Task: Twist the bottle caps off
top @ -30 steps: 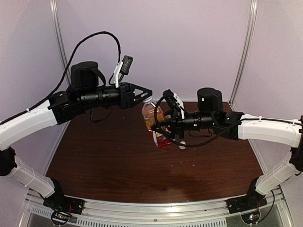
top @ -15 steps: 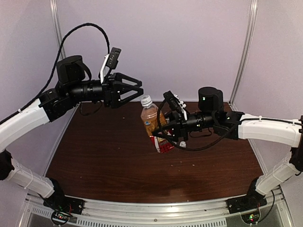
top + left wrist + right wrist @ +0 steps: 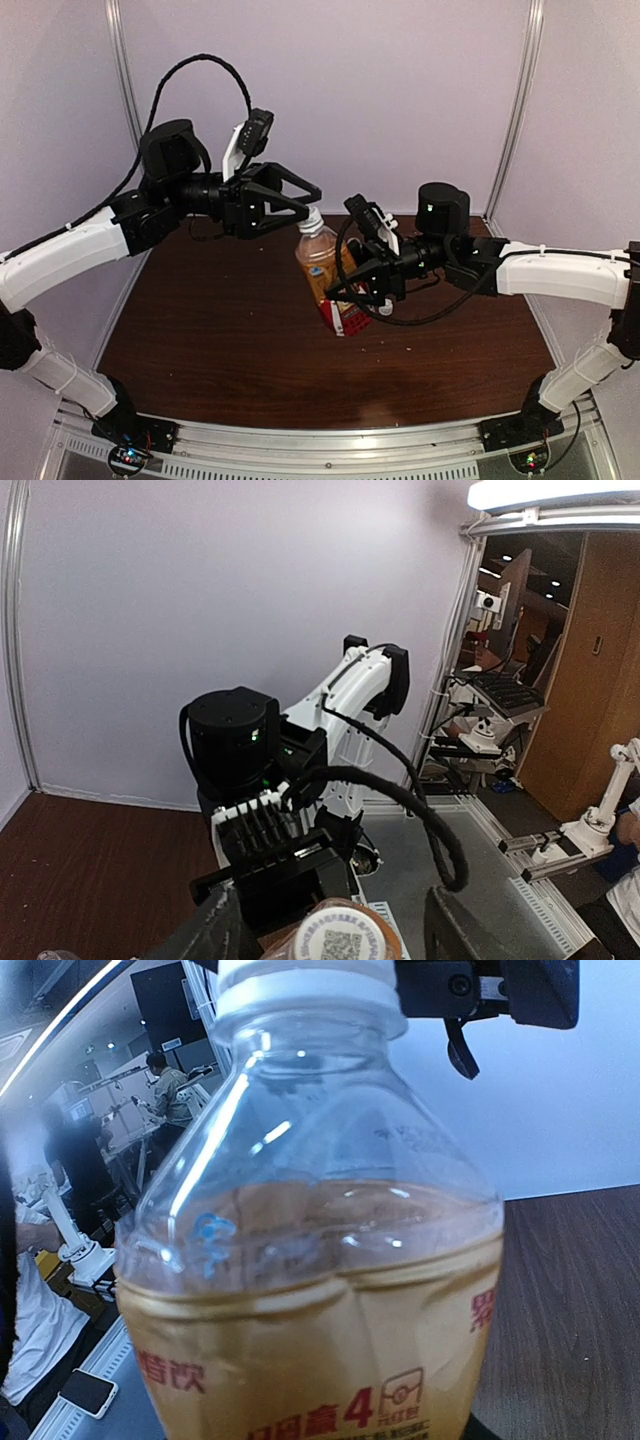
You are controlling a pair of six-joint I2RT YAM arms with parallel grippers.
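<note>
table point(image 3: 200, 340): dark wood top. All the action is a little toward 12 o'clock from its middle in the top view.

amber drink bottle point(image 3: 322, 262): red and white label, about two-thirds full. It's tilted with the neck leaning toward 11 o'clock. Can't tell if the base touches the table or hangs just above it.

right gripper point(image 3: 345, 288): comes in from the 3 o'clock side and is clamped on the bottle's lower body, around the label. Looks like it's the holder while the other arm does the twisting.

left gripper point(image 3: 312, 203): reaches in from 9 o'clock. Jaws are spread, one on each side of the cap. In its wrist view there's a gap on both sides, so no pinch right now.

white cap point(image 3: 311, 217): sits on the neck and looks fully seated in the right wrist view.

progress: I'd say early. The bottle is braced and the left gripper is lined up, but I see nothing unscrewed. Left to do: close on the cap and twist it off.
</note>
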